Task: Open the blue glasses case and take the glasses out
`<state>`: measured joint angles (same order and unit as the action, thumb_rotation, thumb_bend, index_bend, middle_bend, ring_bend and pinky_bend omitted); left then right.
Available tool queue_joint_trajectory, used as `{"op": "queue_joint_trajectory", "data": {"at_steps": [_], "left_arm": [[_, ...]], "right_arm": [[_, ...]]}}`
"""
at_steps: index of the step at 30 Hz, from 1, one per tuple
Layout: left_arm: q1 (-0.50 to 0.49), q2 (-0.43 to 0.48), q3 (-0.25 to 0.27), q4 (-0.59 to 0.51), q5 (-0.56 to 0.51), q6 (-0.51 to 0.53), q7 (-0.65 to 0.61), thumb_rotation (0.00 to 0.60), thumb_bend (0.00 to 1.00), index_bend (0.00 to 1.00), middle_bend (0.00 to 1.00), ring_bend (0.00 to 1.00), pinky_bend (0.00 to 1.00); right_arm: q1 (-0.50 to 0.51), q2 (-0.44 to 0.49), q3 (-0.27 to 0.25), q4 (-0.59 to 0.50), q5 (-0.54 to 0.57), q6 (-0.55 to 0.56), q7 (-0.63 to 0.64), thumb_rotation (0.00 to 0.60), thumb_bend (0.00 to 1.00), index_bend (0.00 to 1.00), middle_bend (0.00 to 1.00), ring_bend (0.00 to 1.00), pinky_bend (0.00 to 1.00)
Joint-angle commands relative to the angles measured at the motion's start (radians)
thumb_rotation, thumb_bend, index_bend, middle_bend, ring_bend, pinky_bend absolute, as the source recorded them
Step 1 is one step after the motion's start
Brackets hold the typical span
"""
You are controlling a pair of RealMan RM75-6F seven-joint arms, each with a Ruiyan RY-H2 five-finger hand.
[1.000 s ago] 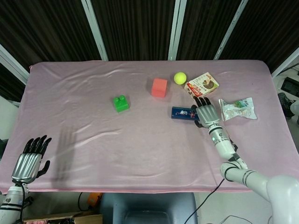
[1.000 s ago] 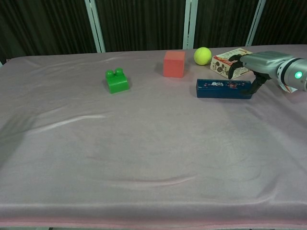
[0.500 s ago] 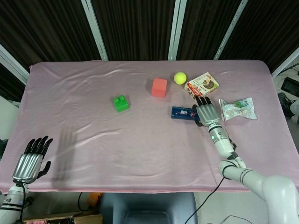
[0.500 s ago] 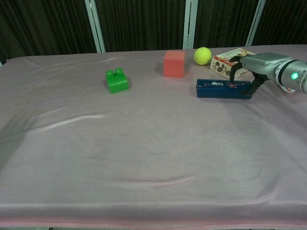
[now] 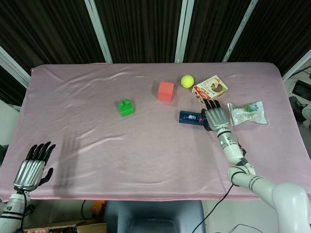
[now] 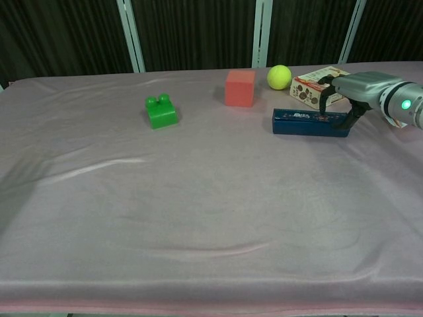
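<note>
We find the blue glasses case (image 6: 310,123) closed at the surface's two o'clock, long axis left-right. Our right hand (image 5: 215,117) grips its right end; our left hand (image 5: 31,169) idles open, far off.

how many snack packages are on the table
2. A printed snack box lies at the far right, beside the yellow ball. A clear snack bag lies right of the right hand. None appear hidden.
</note>
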<state>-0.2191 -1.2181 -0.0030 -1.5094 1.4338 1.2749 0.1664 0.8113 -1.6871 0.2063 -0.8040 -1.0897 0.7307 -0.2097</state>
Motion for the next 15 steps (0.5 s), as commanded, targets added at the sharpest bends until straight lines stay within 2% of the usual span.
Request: {"op": "queue_joint_trajectory", "data": {"at_steps": [1, 15], "left_arm": [[0.0, 0.0, 0.0, 0.0, 0.0, 0.0, 0.0, 0.6, 0.42, 0.0, 0.0, 0.0, 0.03], [-0.001, -0.003, 0.0, 0.0, -0.006, -0.003, 0.009, 0.6, 0.42, 0.0, 0.0, 0.0, 0.03]], "right_arm": [[-0.001, 0.001, 0.002, 0.001, -0.001, -0.002, 0.003, 0.6, 0.53, 0.55, 0.08, 0.04, 0.0], [0.007, 0.005, 0.025, 0.004, 0.008, -0.009, -0.002, 0.6, 0.59, 0.61, 0.12, 0.06, 0.0]]}}
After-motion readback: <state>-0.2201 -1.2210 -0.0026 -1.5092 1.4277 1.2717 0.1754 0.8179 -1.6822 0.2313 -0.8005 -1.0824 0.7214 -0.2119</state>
